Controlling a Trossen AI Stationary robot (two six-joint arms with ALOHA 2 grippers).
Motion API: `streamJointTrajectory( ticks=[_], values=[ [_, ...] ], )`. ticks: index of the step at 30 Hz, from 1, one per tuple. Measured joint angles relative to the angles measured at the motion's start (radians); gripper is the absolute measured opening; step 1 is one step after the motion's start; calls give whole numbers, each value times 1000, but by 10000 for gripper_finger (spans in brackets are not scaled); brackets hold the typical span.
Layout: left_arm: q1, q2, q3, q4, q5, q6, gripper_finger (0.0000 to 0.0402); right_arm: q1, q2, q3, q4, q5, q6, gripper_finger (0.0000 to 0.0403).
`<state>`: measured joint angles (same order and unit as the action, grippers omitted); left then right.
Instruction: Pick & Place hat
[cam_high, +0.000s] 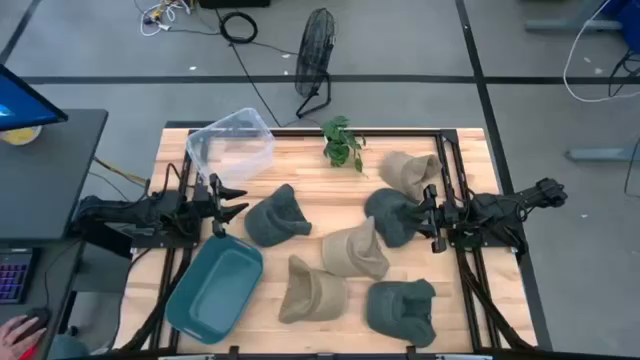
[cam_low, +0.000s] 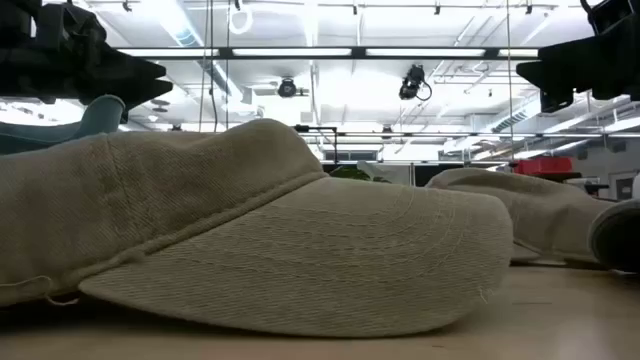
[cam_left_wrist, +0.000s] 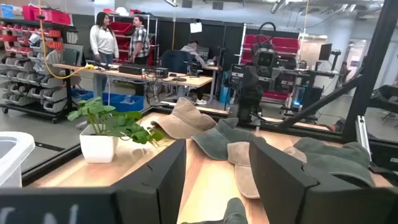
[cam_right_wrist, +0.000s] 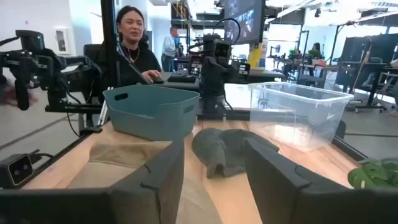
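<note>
Lying scattered, soft tan hat (cam_high: 355, 250) beside dark green hat (cam_high: 276, 218), left pincer (cam_high: 228, 205) parted, right pincer (cam_high: 424, 213) parted

low view: near tan hat (cam_low: 270, 240) fills frame, cut off at left edge, hiding most of the table. teal bin (cam_low: 60, 125) only partly visible behind it. right edge hat (cam_low: 620, 235) cut off.

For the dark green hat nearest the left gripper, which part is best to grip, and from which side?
Probably its raised crown, from above. The dark green hat lies as a soft mound just beyond the open left gripper; the crown's folds give the fingers more to pinch than the flat brim.
</note>
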<state>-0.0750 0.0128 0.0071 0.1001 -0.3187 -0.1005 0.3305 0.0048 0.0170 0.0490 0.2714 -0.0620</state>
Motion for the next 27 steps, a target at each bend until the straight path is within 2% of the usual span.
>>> streamJointTrajectory(
  ticks=[14, 27],
  values=[
    [0, 0, 0, 0, 0, -19, 181, 0, 0, 0, 4, 1, 17, 171],
    [0, 0, 0, 0, 0, -19, 181, 0, 0, 0, 164, 247, 156, 171]
  ],
)
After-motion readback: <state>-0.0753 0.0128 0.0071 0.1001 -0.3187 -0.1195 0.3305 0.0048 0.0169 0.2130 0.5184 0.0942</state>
